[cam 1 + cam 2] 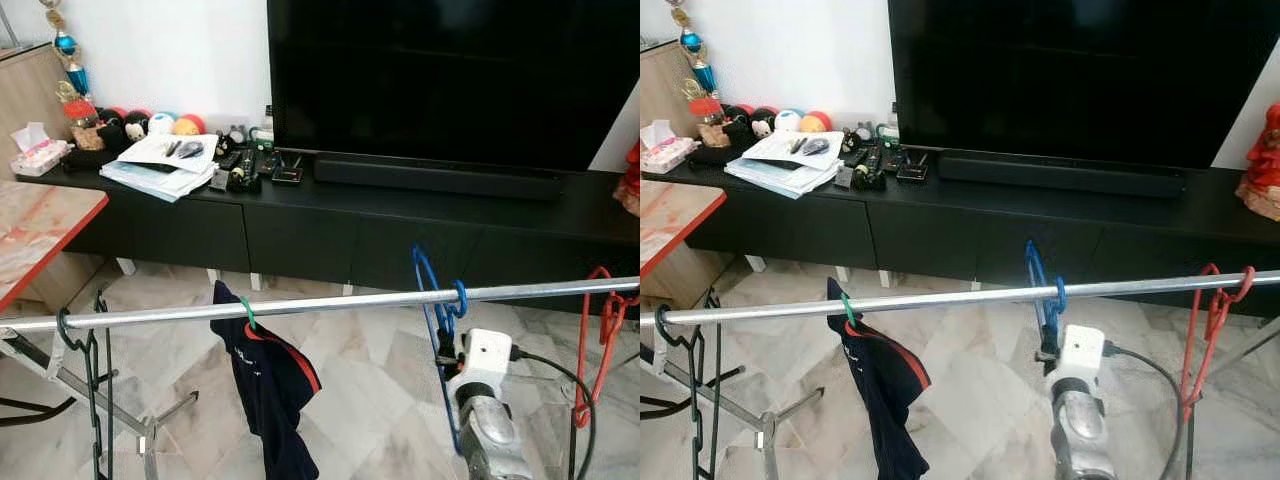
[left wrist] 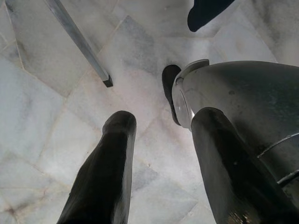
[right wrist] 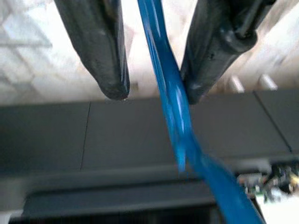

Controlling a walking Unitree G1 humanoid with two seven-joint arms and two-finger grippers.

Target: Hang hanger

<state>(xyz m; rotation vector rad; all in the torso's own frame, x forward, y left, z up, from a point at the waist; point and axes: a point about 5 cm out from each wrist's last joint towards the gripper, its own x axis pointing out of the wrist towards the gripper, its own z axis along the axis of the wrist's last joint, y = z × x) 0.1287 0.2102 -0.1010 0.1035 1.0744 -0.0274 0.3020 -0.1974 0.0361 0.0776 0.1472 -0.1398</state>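
Right end effector [image 1: 447, 352] rises at the lower right of the left eye view, its white wrist just under the silver rail [image 1: 300, 304]. In the right wrist view its two black fingers [image 3: 100, 46] stand spread, with the blue hanger [image 3: 168, 93] running between them; the hanger touches the finger on one side and stays clear of the other. The blue hanger's hook sits over the rail right of centre, and its frame hangs down beside the wrist.

Left end effector [image 2: 159, 163] hangs low over the marble floor [image 2: 46, 140], fingers parted and holding nothing, beside the robot's own silver body.

Along the rail, a dark shirt [image 1: 268, 385] hangs from a green hook near the middle, a black hanger [image 1: 85, 370] hangs at the far left, and a red hanger [image 1: 598, 340] at the far right.

Farther back, a long black TV cabinet [image 1: 300, 235] crosses the frame. On it lie papers [image 1: 165, 165], remotes and small round toys at upper left, and a soundbar [image 1: 440, 178] under the large dark television [image 1: 450, 75]. An orange-edged desk [image 1: 35, 235] shows at middle left.
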